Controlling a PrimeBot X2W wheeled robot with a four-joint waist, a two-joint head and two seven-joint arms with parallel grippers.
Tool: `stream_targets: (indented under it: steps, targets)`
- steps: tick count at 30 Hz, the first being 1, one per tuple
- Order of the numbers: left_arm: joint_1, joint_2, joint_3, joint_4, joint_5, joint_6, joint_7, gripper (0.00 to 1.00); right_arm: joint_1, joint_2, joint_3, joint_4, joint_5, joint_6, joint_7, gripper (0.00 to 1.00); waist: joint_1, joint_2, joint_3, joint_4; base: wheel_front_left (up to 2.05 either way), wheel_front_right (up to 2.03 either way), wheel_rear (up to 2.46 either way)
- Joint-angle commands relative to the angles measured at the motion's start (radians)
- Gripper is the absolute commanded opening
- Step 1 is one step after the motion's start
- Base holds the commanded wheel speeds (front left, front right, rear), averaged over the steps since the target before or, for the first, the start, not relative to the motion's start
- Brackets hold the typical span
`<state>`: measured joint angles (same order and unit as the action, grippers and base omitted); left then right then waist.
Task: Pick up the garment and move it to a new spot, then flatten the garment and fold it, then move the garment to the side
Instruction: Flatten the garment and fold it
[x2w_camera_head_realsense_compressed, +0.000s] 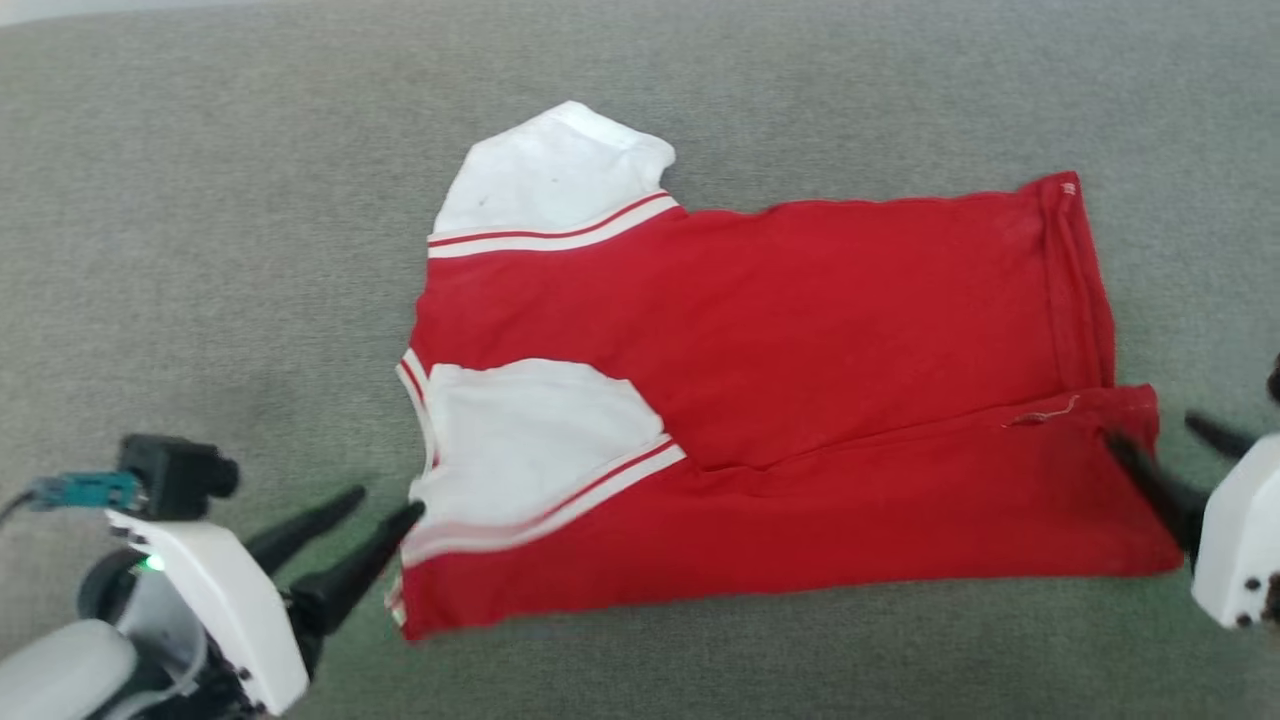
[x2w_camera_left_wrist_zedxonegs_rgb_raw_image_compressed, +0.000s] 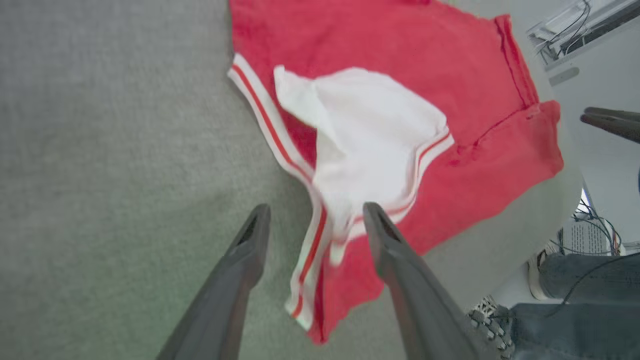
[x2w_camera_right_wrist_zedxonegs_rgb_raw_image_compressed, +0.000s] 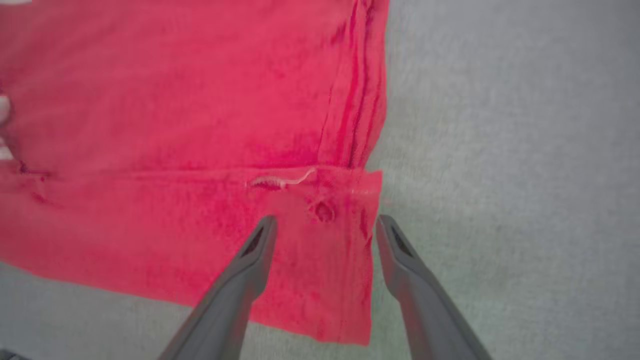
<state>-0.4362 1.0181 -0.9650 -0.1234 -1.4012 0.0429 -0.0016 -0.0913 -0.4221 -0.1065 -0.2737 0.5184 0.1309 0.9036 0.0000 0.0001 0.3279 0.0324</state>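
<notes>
The left claw (x2w_camera_left_wrist_zedxonegs_rgb_raw_image_compressed: 316, 207) is spread, its two dark fingers apart over the striped edge at the shirt's (x2w_camera_head_realsense_compressed: 800, 330) near left corner. The cloth there is blurred, so I cannot tell whether a fingertip touches it. The right claw (x2w_camera_right_wrist_zedxonegs_rgb_raw_image_compressed: 326, 218) is spread too, its fingers straddling the hem corner at the near right with nothing pinched between them. In the head view its white wrist is cut off by the right edge, and the left arm by the lower left corner.

The shirt lies flat on the grey fabric surface (x2w_camera_head_realsense_compressed: 200, 250), stretched sideways in front of the robot between the two claws. Its near long edge is folded over onto the body as a band, hiding what lies beneath. The side facing up is plain red. One white sleeve with red-and-white striped trim rests on top at the near left, and the other sticks out at the far left. A small pale thread (x2w_camera_right_wrist_zedxonegs_rgb_raw_image_compressed: 282, 181) sits on the fold near the hem.

The left arm reaches in from the lower left, fingers pointing up and rightward at the shirt. The right arm's fingers point leftward from the right edge. In the left wrist view, a person's legs (x2w_camera_left_wrist_zedxonegs_rgb_raw_image_compressed: 575, 320) in jeans show partly beyond the surface's edge.
</notes>
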Motion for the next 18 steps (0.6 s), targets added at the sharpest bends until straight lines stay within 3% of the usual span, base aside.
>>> stream_targets:
  steps: [1, 4, 5, 11, 14, 18]
  targets:
    - [0.002, 0.014, 0.023, -0.002, 0.004, 0.008, -0.031, 1.0, -0.03, 0.024, -0.003, -0.012, -0.029, 0.0, -0.078, 1.0, 0.0, -0.0001, 0.007, -0.019, 0.0, 0.0, 0.0]
    - [-0.012, 0.016, 0.072, 0.016, -0.007, 0.015, -0.1, 1.0, -0.063, 0.062, 0.025, -0.003, -0.075, 0.0, -0.244, 1.0, 0.0, -0.0001, 0.017, -0.047, 0.0, 0.0, 0.0]
    - [-0.012, 0.016, 0.072, 0.016, -0.007, 0.015, -0.1, 1.0, -0.063, 0.062, 0.025, -0.003, -0.075, 0.0, -0.244, 1.0, 0.0, -0.0001, 0.017, -0.047, 0.0, 0.0, 0.0]
    - [-0.086, 0.0, 0.16, 0.116, 0.031, 0.025, -0.211, 1.0, -0.122, 0.153, 0.085, 0.073, -0.178, 0.0, -0.598, 1.0, 0.0, -0.0001, 0.042, -0.12, 0.0, 0.0, 0.0]
    - [-0.165, -0.014, 0.193, 0.179, 0.055, 0.008, -0.215, 1.0, -0.146, 0.203, 0.109, 0.11, -0.204, 0.0, -0.727, 1.0, 0.0, -0.0001, 0.056, -0.16, 0.0, 0.0, 0.0]
    - [-0.302, -0.035, 0.194, 0.275, 0.09, -0.025, -0.13, 1.0, -0.166, 0.246, 0.156, 0.14, -0.226, 0.0, -0.825, 1.0, 0.0, -0.0001, 0.085, -0.216, 0.0, 0.0, 0.0]
